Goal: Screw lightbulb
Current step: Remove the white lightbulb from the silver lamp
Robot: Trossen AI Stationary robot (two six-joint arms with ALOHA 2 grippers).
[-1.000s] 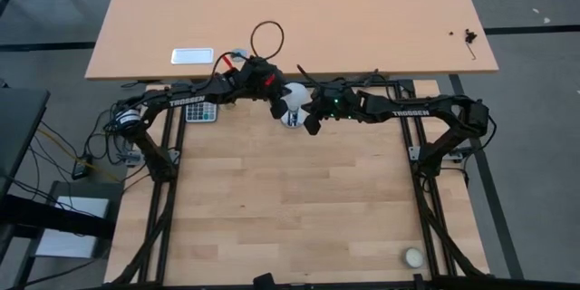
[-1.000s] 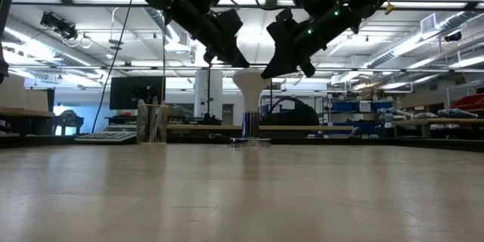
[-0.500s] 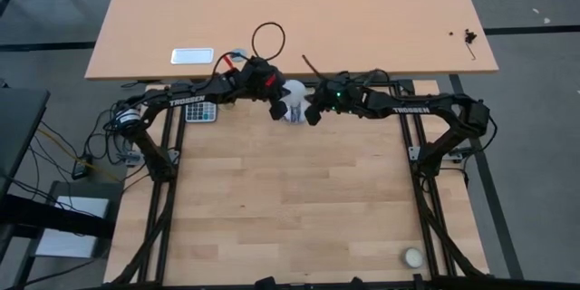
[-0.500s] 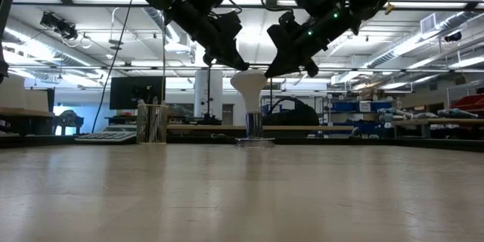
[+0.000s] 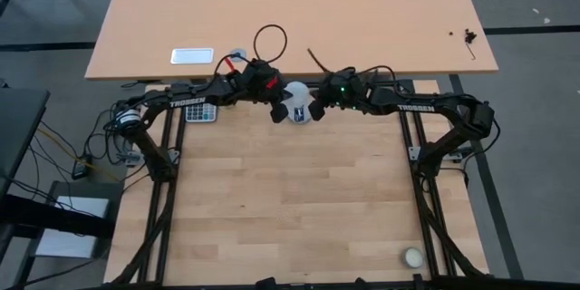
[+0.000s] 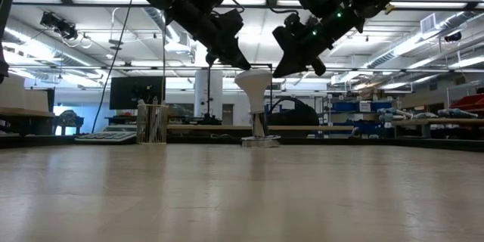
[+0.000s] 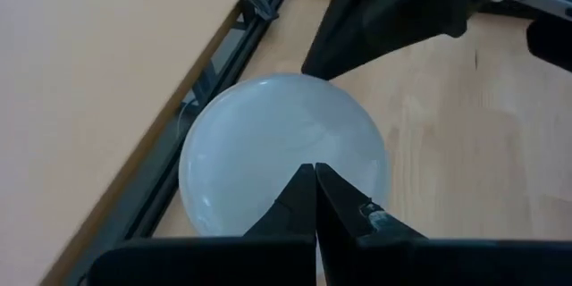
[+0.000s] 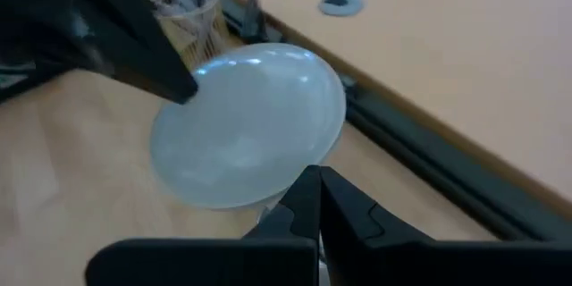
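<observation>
The lightbulb, a white frosted globe on a grey screw base, stands tilted in a round silver socket disc on the wooden table near its far edge. My left gripper is shut and sits at the globe's left side. My right gripper is shut and sits at the globe's right side. Both arms reach in from above, slanting down. The globe fills both wrist views. My left gripper sets its shut fingertips against the globe's upper left side, slanting down from the table's left. The bulb leans to the left in the disc. My right gripper sets its shut fingertips against the globe's upper right side, slanting down from the table's right.
A calculator and a cup of pens are at the far left of the wooden table. A small cream ball lies at the near right corner. A tan table stands behind.
My right gripper has swung from the bulb's near right side toward the far edge, round to its right side. The bulb and its socket disc have slid a little toward the table's right, the bulb now leaning a little to the left. My left gripper has followed slightly.
</observation>
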